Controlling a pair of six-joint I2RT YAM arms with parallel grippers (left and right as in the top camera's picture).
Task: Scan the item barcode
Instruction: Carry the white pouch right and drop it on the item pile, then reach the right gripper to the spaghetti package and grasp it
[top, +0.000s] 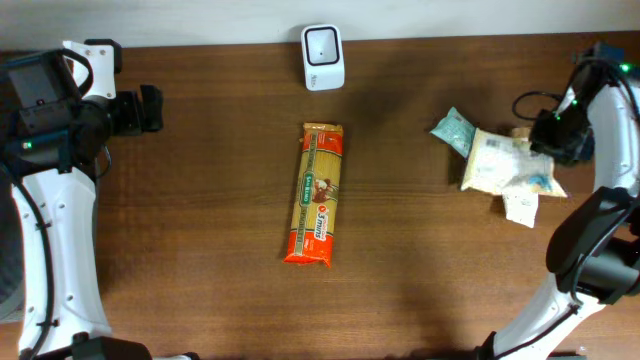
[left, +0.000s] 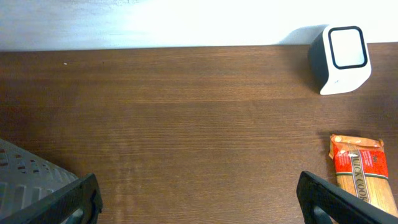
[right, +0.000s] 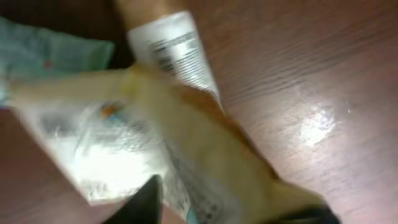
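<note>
Pasta packet (top: 317, 195) lies centre frame below the scanner (top: 323, 56), seemingly staged for scanning. Left claw (top: 150, 108) released, idle upper left. Right claw (top: 548, 138) over the packet pile (top: 505, 165) at right; grip indeterminate, view blurred.

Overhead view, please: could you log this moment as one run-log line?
left gripper open, empty | right gripper over packet pile, grip unclear | spaghetti pack mid-table, untouched | scanner at far edge
</note>
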